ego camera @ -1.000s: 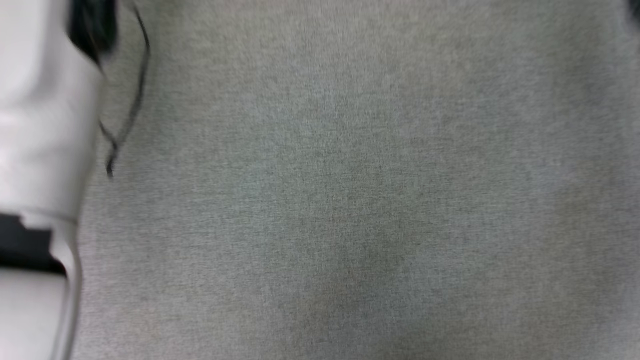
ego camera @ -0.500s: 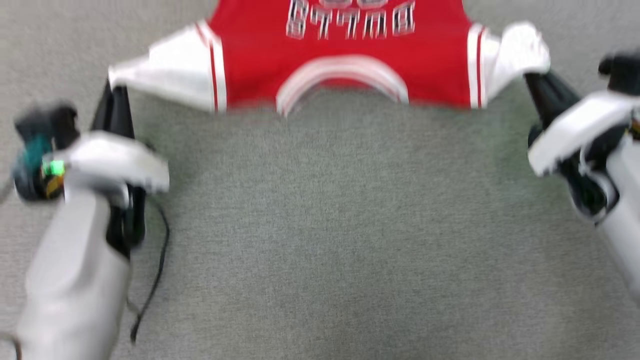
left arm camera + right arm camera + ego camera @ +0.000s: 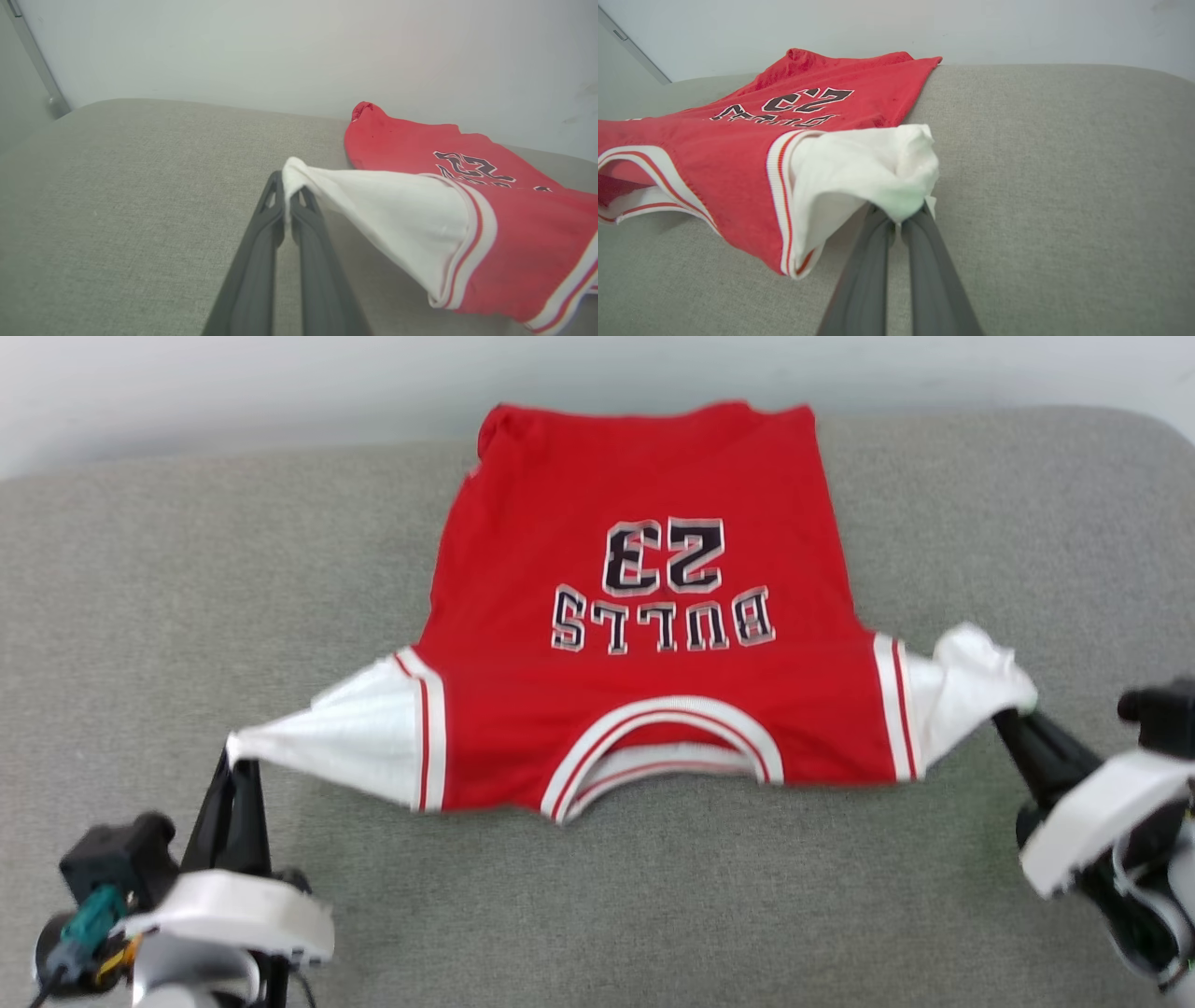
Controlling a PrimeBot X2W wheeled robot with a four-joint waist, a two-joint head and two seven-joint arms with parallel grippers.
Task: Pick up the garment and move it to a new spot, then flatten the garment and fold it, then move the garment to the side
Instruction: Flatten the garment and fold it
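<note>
Lying print-up on grey cushion (image 3: 168,560), garment (image 3: 653,728) was stretched between both grippers, collar nearest camera, hem toward wall (image 3: 280,383). Left gripper (image 3: 233,763) was clamped on tip of its left white sleeve. Right gripper (image 3: 1006,717) was clamped on its bunched right sleeve.

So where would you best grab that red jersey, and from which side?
On the garment, the two white sleeve tips, approached from its collar side, nearest the robot. They jut out sideways past the red body; the left gripper and right gripper, each shut on one, pull it flat.
</note>
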